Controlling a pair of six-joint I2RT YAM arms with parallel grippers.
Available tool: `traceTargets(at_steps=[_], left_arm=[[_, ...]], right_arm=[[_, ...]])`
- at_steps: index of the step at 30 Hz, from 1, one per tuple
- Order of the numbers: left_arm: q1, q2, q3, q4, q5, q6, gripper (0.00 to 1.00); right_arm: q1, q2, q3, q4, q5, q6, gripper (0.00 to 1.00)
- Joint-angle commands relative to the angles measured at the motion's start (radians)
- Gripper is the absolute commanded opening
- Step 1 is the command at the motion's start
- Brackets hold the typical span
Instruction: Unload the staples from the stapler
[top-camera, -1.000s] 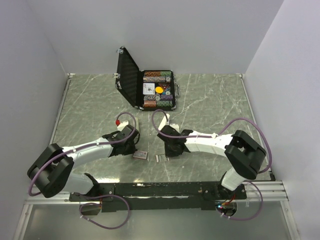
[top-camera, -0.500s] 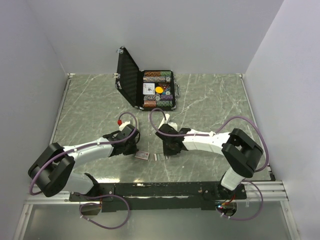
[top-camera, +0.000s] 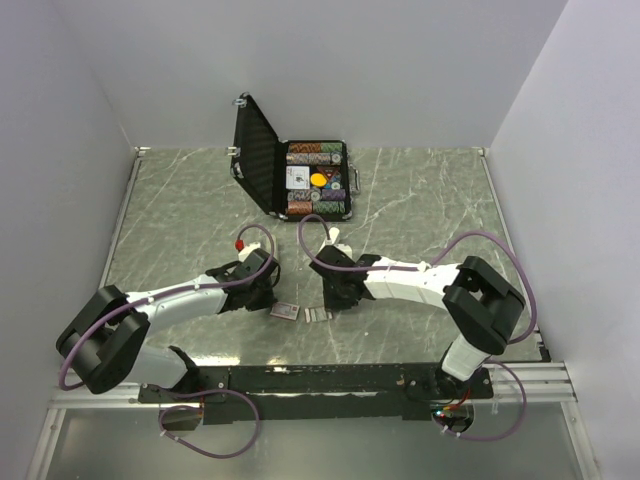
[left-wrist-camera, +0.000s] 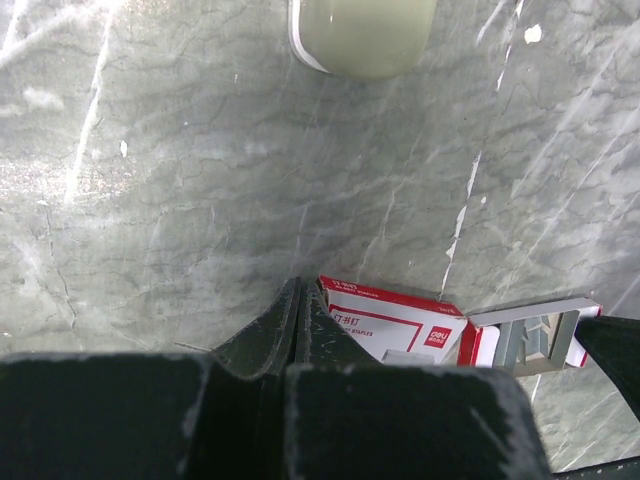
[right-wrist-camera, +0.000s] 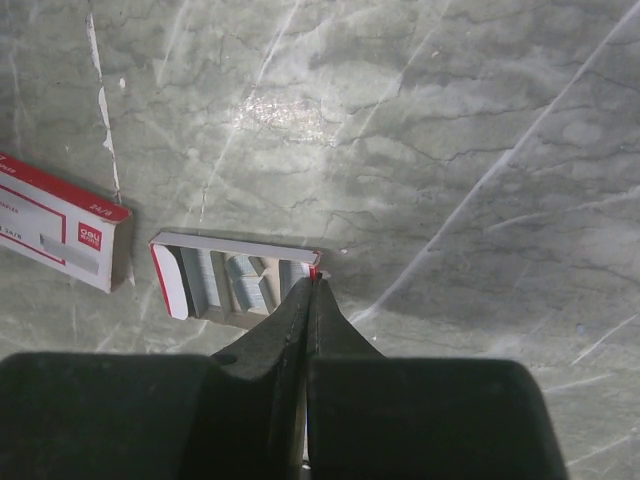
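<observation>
Pressing its fingers together, the right hand (right-wrist-camera: 312, 283) touches a corner of the open tray (right-wrist-camera: 168, 280) holding the staples (right-wrist-camera: 235, 281) on the worktop (right-wrist-camera: 450, 120), slightly farther left than a second ago. The left hand (left-wrist-camera: 299, 292), likewise pressed together, meets the staple box (left-wrist-camera: 395, 322).

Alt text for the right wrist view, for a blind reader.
The right pincer, fingers pressed together, has its tips at the corner of an open tray of silvery staples. A red-and-white staple box lies to its left on the marbled table.
</observation>
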Motion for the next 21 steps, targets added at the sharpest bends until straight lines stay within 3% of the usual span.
traceTargets(at_steps=[1, 8, 21], left_arm=[[-0.003, -0.027, 0.031, -0.044, -0.013, -0.012, 0.01], [-0.001, -0.056, 0.062, -0.133, -0.073, -0.007, 0.01], [-0.001, 0.011, 0.022, -0.066, 0.039, 0.040, 0.01]], right_arm=[[-0.003, 0.033, 0.056, 0.009, -0.024, -0.016, 0.00], [0.000, 0.057, 0.079, 0.006, -0.033, -0.026, 0.00], [0.000, 0.073, 0.090, 0.015, -0.043, -0.029, 0.00]])
